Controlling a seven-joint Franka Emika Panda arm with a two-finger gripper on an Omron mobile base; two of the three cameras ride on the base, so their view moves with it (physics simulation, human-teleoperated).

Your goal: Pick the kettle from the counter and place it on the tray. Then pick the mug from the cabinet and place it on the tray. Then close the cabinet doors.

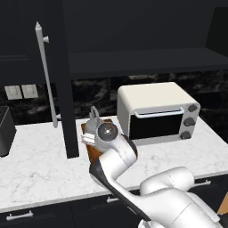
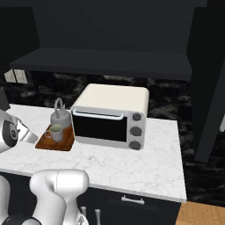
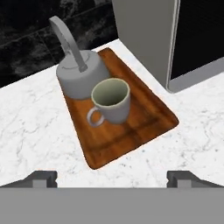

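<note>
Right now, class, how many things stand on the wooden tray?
2. The kettle stands at the tray's end nearer the dark backsplash; the mug stands upright in front of it, close against it. The tray's bare wood holds nothing else.

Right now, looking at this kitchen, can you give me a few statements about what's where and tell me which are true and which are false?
1. The mug stands upright on the tray. True.
2. The kettle sits on bare counter, away from the tray. False: it stands on the tray, right behind the mug.
3. The claw is clamped on the mug's handle. False: it is open and holds nothing, pulled back from the tray.
4. The toaster oven stands beside the tray. True.
5. The cabinet doors are shut. False: one door stands swung open over the counter.
</note>
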